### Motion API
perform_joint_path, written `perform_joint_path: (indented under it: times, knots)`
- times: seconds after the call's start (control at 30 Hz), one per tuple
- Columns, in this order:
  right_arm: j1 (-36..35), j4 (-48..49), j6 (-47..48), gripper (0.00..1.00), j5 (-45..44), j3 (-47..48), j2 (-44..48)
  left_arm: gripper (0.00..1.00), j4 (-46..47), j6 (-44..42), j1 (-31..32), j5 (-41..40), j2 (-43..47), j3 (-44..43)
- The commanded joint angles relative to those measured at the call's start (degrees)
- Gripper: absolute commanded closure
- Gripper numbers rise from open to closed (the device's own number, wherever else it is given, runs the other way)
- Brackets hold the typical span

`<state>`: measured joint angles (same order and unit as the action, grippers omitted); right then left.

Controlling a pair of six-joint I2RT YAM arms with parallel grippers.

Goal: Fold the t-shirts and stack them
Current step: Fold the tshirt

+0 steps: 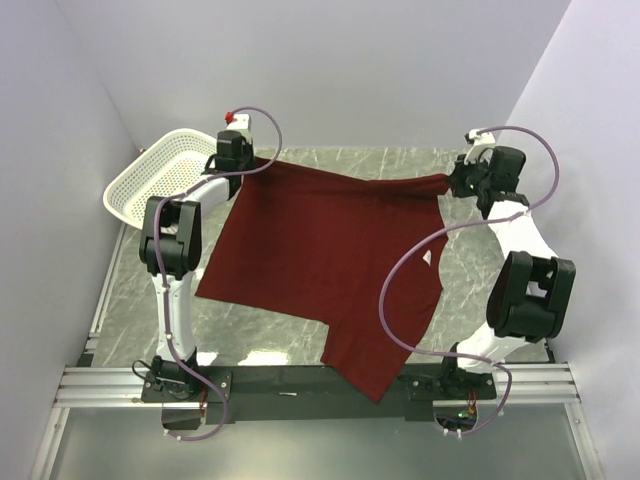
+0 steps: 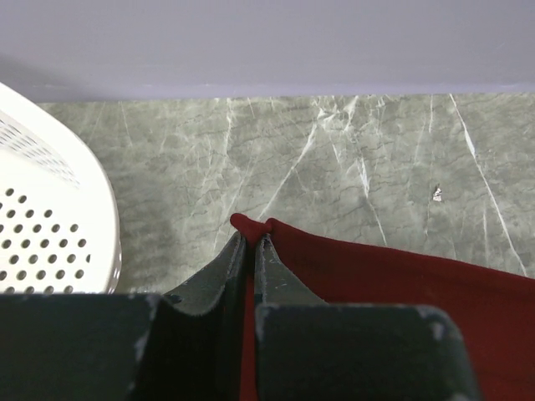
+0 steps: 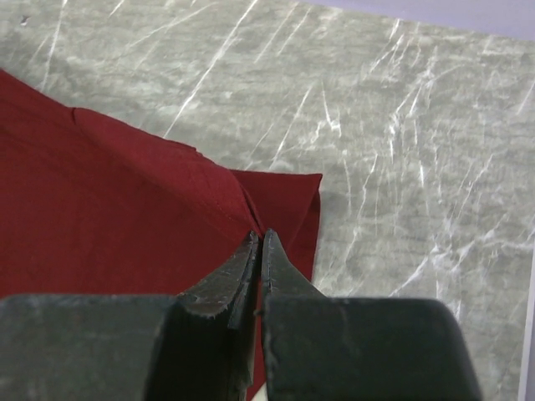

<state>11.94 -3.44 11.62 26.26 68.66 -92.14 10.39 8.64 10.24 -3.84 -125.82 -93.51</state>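
Your left gripper (image 2: 252,240) and right gripper (image 3: 259,238) are each clamped tight on a far corner of the maroon t-shirt (image 1: 320,260). The shirt is spread over the table (image 1: 300,335), its near end hanging past the near edge, with the white basket (image 1: 160,175) at the far left.

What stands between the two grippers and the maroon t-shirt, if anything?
Nothing visible does. The left gripper and the right gripper are each already shut directly on a far corner of the t-shirt.

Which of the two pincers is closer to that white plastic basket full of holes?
The left. The left pincer grips a corner of the dark red cloth t-shirt just beside the basket; the right pincer holds another corner, across the whole shirt from it.
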Motion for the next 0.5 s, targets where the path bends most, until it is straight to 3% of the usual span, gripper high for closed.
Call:
perform_joint_path:
  times: [0.0,0.47]
  knots:
    - [0.9,2.7,0.6,1.00,2.3,-1.5,4.5,1.00,1.6,-0.6,-0.3,0.6,2.7,-0.4]
    - [1.1,2.3,2.0,1.00,4.3,-8.9,12.8,1.00,-0.1,-1.1,-0.4,-1.3,2.2,-0.8]
